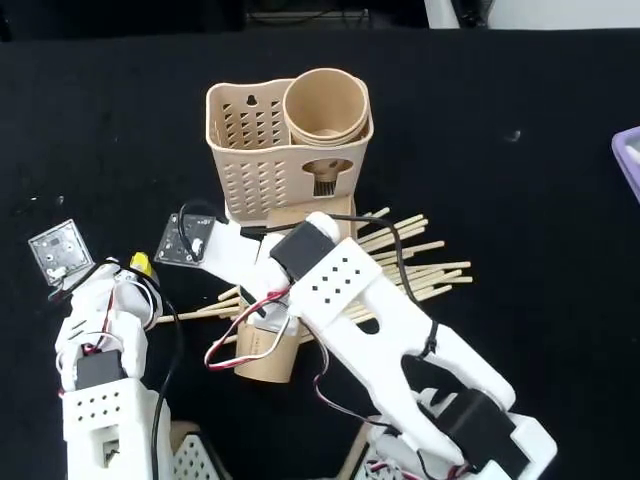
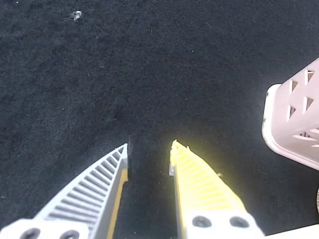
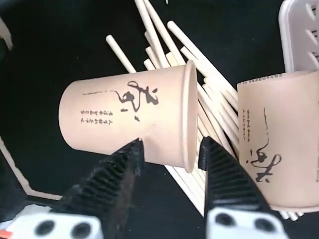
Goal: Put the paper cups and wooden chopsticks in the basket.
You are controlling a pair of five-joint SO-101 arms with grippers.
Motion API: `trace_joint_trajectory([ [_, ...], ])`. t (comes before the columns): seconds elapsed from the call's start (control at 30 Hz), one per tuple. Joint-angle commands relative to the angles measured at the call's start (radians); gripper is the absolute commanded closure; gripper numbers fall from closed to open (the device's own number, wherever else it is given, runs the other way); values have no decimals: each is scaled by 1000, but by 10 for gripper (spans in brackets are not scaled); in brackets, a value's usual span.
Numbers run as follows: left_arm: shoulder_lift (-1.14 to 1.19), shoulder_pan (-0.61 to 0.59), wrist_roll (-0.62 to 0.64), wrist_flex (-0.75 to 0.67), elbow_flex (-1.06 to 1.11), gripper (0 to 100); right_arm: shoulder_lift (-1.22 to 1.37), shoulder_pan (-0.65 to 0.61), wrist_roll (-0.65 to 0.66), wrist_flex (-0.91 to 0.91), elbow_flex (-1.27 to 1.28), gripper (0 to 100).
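A beige basket (image 1: pixel 250 160) stands at the back of the black table with stacked paper cups (image 1: pixel 326 105) in its right part. Wooden chopsticks (image 1: pixel 415 265) lie fanned out in front of it. One paper cup (image 1: pixel 268 358) lies on its side over their near ends, and a second cup (image 3: pixel 279 144) lies close to the basket. My right gripper (image 3: pixel 172 142) is open just above the lying cup (image 3: pixel 129 119), one finger over its wall and the other past its rim. My left gripper (image 2: pixel 149 149) is open over bare cloth, left of the basket (image 2: pixel 294 124), holding nothing.
The right arm (image 1: pixel 380 320) crosses the middle of the table and covers part of the chopsticks. The left arm (image 1: pixel 100 350) stands at the near left. A purple container (image 1: pixel 628 155) pokes in at the right edge. Black cloth stretches to the left and far right.
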Motion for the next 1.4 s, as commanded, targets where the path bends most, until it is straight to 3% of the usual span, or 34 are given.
trace_joint_trajectory([
  [0.0,-14,-1,6,-21,-5,855,-54,-5,38,-21,1,802],
  [0.57,-14,-5,6,-18,-7,855,108,-5,40,25,-107,800],
  [0.8,-14,-5,6,-18,-8,855,127,-8,153,95,-114,808],
  [0.97,-14,-5,6,-18,-8,855,119,-8,181,101,-122,988],
  [1.37,-14,-5,6,-17,-8,855,-56,-8,178,288,-266,988],
])
